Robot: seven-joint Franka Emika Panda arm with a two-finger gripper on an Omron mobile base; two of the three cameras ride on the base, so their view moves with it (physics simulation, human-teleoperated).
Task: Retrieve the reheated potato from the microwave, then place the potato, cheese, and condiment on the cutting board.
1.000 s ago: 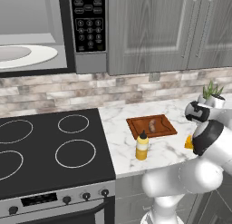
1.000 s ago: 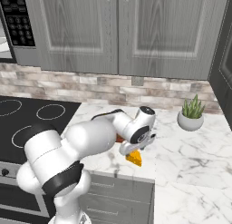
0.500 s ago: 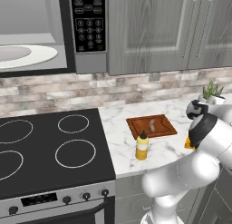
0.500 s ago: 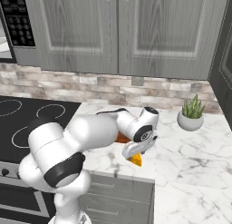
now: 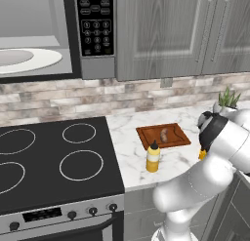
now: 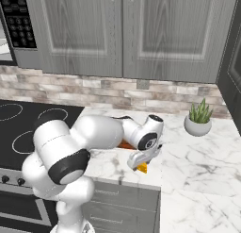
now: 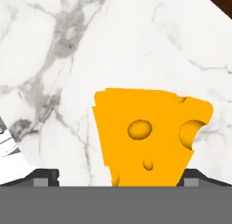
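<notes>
From the left base view, the cutting board (image 5: 163, 136) lies on the marble counter (image 5: 129, 152) just right of the black stove (image 5: 53, 162), its long side running left to right. The potato (image 5: 164, 134) rests on the board near its middle, its long axis running roughly front to back. The condiment (image 5: 153, 157) stands upright just in front of the board, cap pointing up, near the counter's front edge. A sliver of the cheese (image 5: 202, 154) shows at the right, beside the arm's dark wrist. Above the stove the microwave (image 5: 58, 35) is open, its white plate (image 5: 24, 60) bare. A potted plant (image 5: 225, 102) sits at the back right.

From the right base view, the pincer (image 6: 143, 160) hangs over the cheese (image 6: 141, 168), which sits close to the counter's (image 6: 197, 147) front edge; open marble stretches to the right toward the potted plant (image 6: 199, 118).

In the hand view, the cheese (image 7: 149, 139) is a wedge lying flat on the counter (image 7: 68, 60), holes facing up, closer to the right of the two fingertips (image 7: 43, 177), which stand spread wide on either side without touching it. A corner of the cutting board (image 7: 220, 1) shows at the top right.
</notes>
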